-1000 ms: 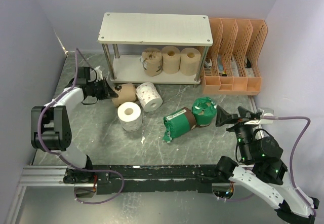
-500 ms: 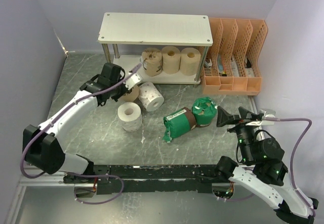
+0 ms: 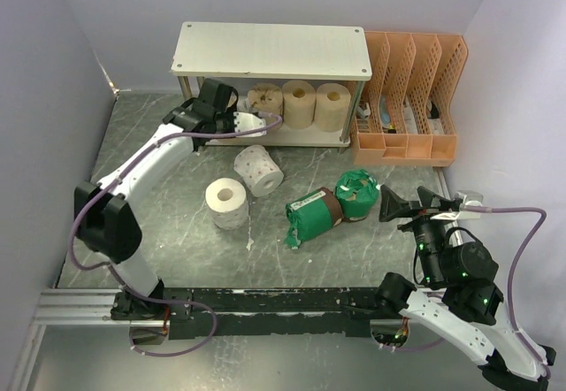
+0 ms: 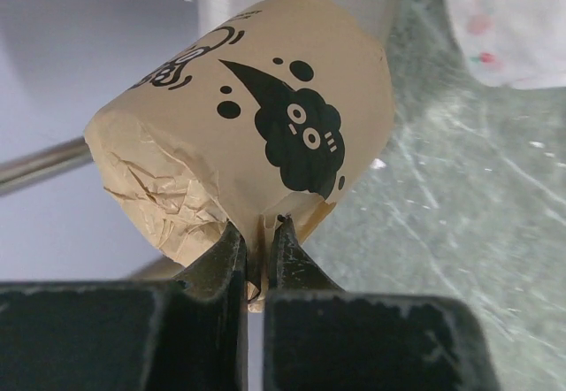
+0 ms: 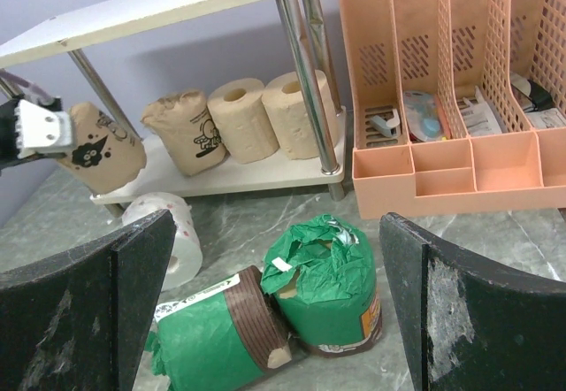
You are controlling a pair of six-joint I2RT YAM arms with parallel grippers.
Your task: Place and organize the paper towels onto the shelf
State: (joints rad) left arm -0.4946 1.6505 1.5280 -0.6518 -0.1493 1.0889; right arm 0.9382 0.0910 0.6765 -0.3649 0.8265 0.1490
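**Left tool grips a printed brown roll at the shelf's lower board**

In the overhead view the left arm reaches from 8 o'clock up to about 11 o'clock. There the left tool point(image 4: 259, 232) is pinched tight on the paper wrap of the printed brown roll point(image 4: 256, 134), which has a black cartoon on its side. This roll lies sideways at the left end of the lower board of the shelf point(image 3: 274, 50), close to the left legs. Whether it rests on the board or hangs just over it cannot be told.

Further right on the same board, at 12 o'clock, sits the second wrapped roll point(image 5: 187, 130), also printed. Next come the middle brown roll point(image 5: 237, 118) and the right brown roll point(image 5: 292, 112), touching each other with their cores facing up.

In front of the shelf, on the grey worktop point(image 3: 159, 196), the speckled white roll point(image 3: 258, 168) lies on its side. The plain white roll point(image 3: 227, 201) stands on end just beside it, at its 7 o'clock.

Near the centre, the banded green roll point(image 3: 311, 217) lies touching the crumpled green roll point(image 3: 357, 194).

The orange file rack point(image 3: 407, 99) stands at 1 o'clock, against the shelf's right end.

At 4 o'clock the right tool point(image 3: 411, 203) has its jaws spread wide with nothing between them, just right of the green pair.
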